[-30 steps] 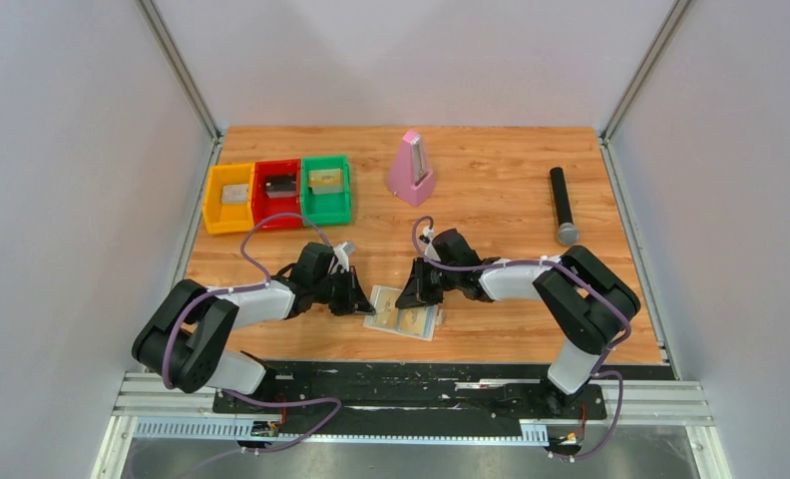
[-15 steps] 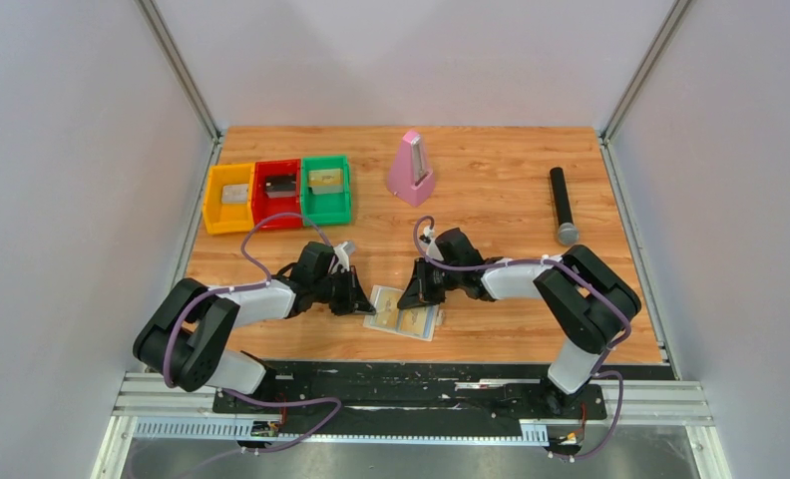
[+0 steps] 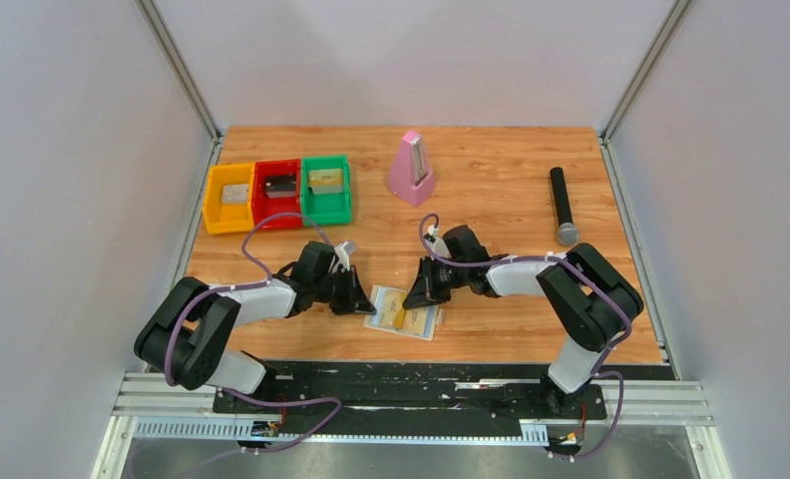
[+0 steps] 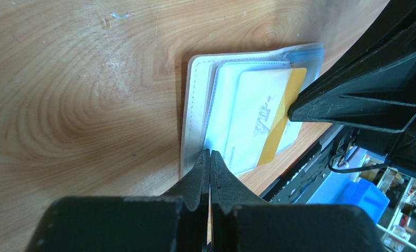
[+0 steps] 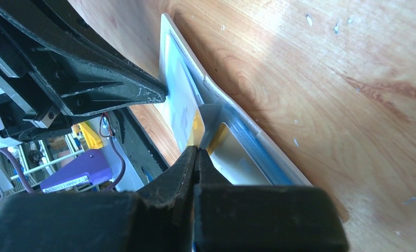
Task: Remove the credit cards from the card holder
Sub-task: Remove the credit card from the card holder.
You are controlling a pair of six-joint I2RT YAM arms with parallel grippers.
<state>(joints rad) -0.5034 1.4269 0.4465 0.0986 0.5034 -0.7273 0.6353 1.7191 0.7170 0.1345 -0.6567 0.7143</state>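
Card holder (image 4: 195,105) in clenched left tool (image 4: 210,157), yellow card (image 4: 261,118) (script illegible) in clenched right tool (image 5: 195,152)

The card holder (image 3: 403,312) lies spread open on the bench (image 3: 511,180) near its front edge, between the left gripper (image 3: 367,303) at its left edge and the right gripper (image 3: 412,298) at its back, whose jaws meet a card (image 4: 279,123) lying on the holder. Three bins (image 3: 277,193) stand in a row at the back left, a metronome (image 3: 411,170) stands behind centre, and a microphone (image 3: 563,206) lies at the back right.
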